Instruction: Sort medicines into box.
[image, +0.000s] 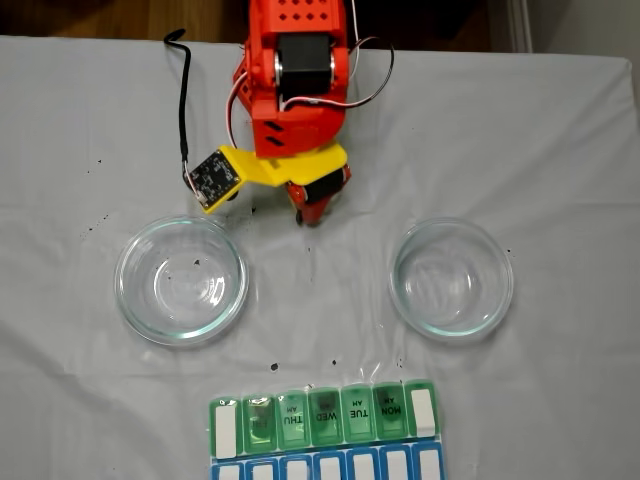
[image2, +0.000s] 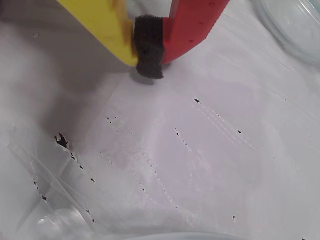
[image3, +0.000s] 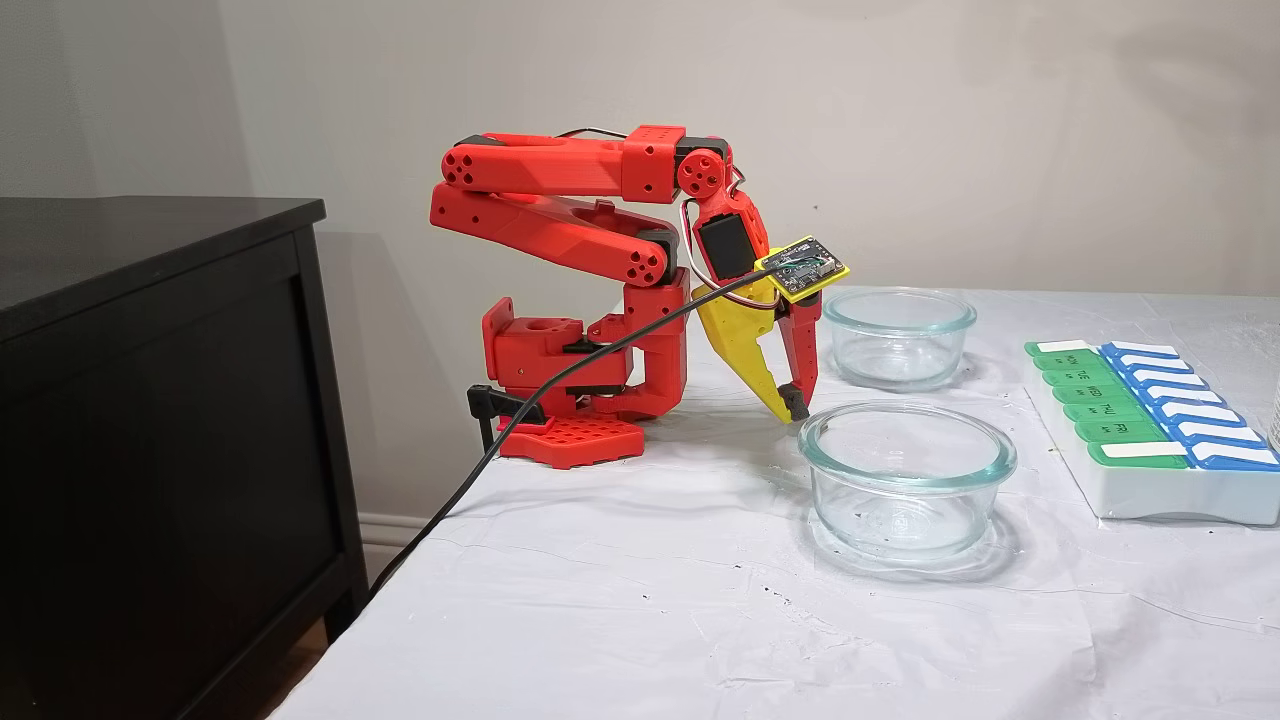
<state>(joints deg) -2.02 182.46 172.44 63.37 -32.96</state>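
Note:
My gripper (image: 305, 214) hangs low over the white tablecloth, between the two glass bowls and close to the arm's base. In the wrist view its (image2: 149, 60) yellow and red fingers are pressed together on their black foam pads (image2: 148, 45), shut with nothing between them. From the side, the gripper (image3: 795, 405) points down with its tip just above the cloth. The box (image: 325, 415) lies at the table's near edge with green lids marked MON, TUE, WED, THU and a blue-lidded row; in the side view the box (image3: 1150, 500) is at the right. The medicines are out of view.
Two empty round glass bowls stand on the cloth, one bowl (image: 119, 285) left and the other bowl (image: 508, 282) right of the gripper. A black cable (image3: 560, 390) runs from the wrist camera off the table. A black cabinet (image3: 150, 400) stands beside the table.

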